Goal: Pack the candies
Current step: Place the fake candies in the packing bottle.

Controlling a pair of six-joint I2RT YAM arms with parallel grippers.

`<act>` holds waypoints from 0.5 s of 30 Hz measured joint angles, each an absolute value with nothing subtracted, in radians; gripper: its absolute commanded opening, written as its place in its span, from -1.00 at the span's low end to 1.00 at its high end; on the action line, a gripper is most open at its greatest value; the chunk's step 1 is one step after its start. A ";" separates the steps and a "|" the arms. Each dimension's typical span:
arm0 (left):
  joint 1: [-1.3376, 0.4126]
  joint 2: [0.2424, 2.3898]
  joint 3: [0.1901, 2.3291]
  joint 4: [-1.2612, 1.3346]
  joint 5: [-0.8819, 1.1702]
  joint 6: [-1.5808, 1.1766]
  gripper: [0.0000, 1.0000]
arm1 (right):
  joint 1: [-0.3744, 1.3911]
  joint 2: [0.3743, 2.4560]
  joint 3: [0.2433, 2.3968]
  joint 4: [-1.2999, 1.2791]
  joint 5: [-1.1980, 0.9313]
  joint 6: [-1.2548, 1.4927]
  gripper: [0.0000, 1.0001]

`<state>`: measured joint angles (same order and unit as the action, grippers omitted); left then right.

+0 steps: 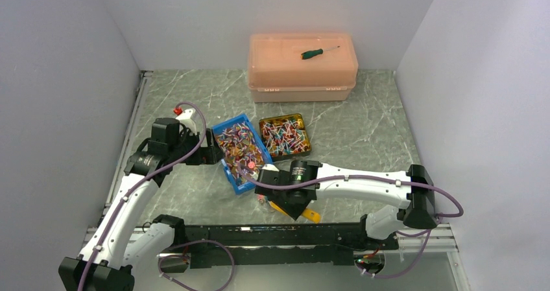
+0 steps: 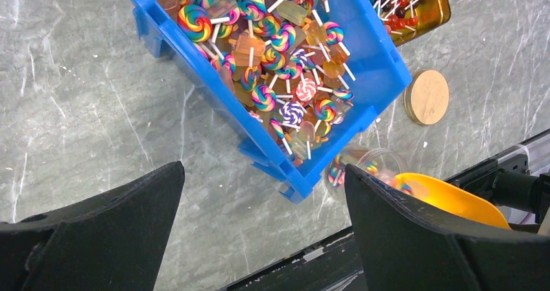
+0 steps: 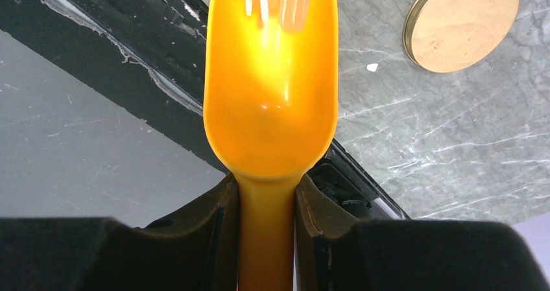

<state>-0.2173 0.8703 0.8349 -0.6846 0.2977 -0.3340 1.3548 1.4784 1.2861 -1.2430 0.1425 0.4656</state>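
Right wrist view: the right gripper (image 3: 267,203) is clenched on the narrow handle of the orange scoop (image 3: 269,96). One finger presses each side, and the bowl points away from the camera over the black rail (image 3: 130,51) at the near edge of the tabletop (image 3: 441,129). Whatever is at the scoop's mouth is too blurred to tell. A round lid (image 3: 464,22) lies flat on the marble beyond it. From the top external view, the right arm reaches from its base far to the left, bent sharply at the elbow, with its wrist turned down near the middle of the tabletop's near edge. The left gripper (image 2: 263,181) is released, its two black fingers spread wide with nothing between them. It hovers by the middle of the blue bin's left side. The left arm is bent at the elbow and ends against the bin's left side. The candies (image 2: 272,51), swirl lollipops and ice-pop shapes on white sticks, are heaped in the blue bin. More fill the gold tin (image 1: 284,135) just to its right. A few sit in a small clear jar (image 2: 366,164) just beside the bin's corner, with the scoop's rim next to it. At the back stands a lidded box (image 1: 301,74) with a green-handled screwdriver (image 1: 318,52) on top.
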 measured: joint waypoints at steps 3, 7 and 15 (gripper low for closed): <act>-0.217 0.866 0.835 -0.685 0.297 -0.334 0.98 | 1.349 1.483 1.301 -1.260 0.128 0.460 -1.00; -0.217 0.866 0.835 -0.685 0.297 -0.334 0.98 | 1.349 1.486 1.312 -1.277 0.120 0.456 -1.00; -0.217 0.866 0.835 -0.685 0.291 -0.334 0.98 | 1.349 1.484 1.312 -1.287 0.117 0.456 -1.00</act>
<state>-0.2173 0.8658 0.8349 -0.6849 0.2909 -0.3340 1.3487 1.4837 1.3117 -1.2869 0.1165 0.4561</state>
